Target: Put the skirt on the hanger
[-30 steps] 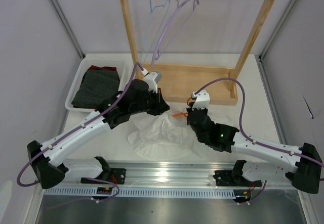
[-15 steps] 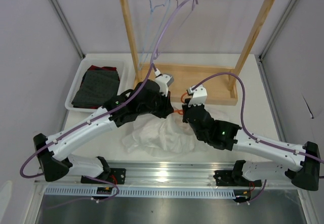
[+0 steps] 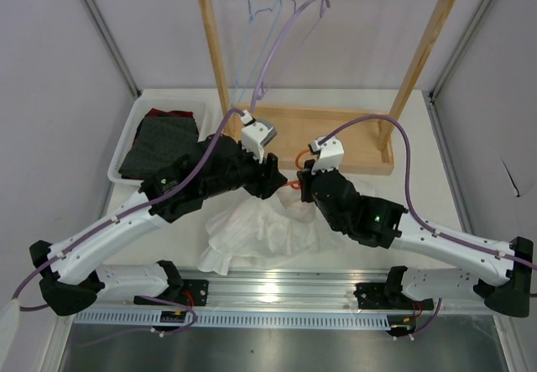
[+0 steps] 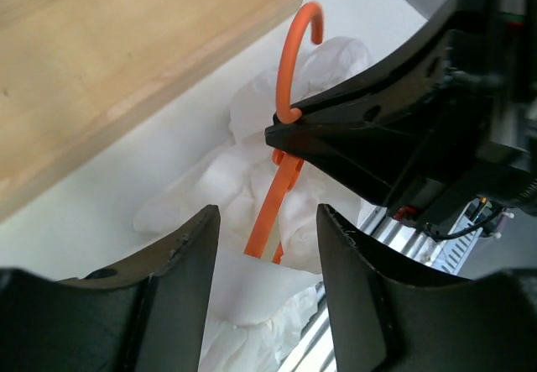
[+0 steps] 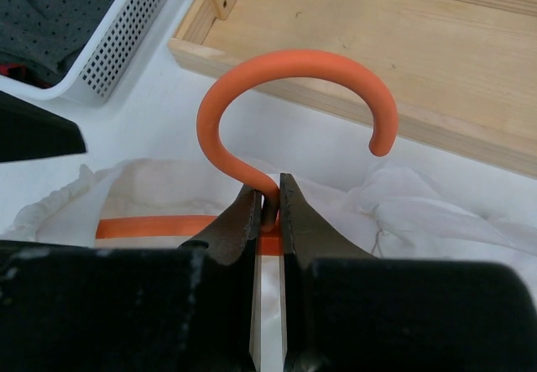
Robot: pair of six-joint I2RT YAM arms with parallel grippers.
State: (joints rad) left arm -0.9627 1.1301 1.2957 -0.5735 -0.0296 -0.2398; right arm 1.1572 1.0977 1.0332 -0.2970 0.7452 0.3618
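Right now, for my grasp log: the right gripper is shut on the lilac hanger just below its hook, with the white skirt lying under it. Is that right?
Not quite. The hanger in the right gripper is orange, not lilac. The right wrist view shows it: jaws shut just below the hook, the white skirt lying under it.

The white crinkly skirt [image 3: 260, 229] lies crumpled, the orange hanger [image 5: 294, 60] partly inside its fabric, curved hook poking out.
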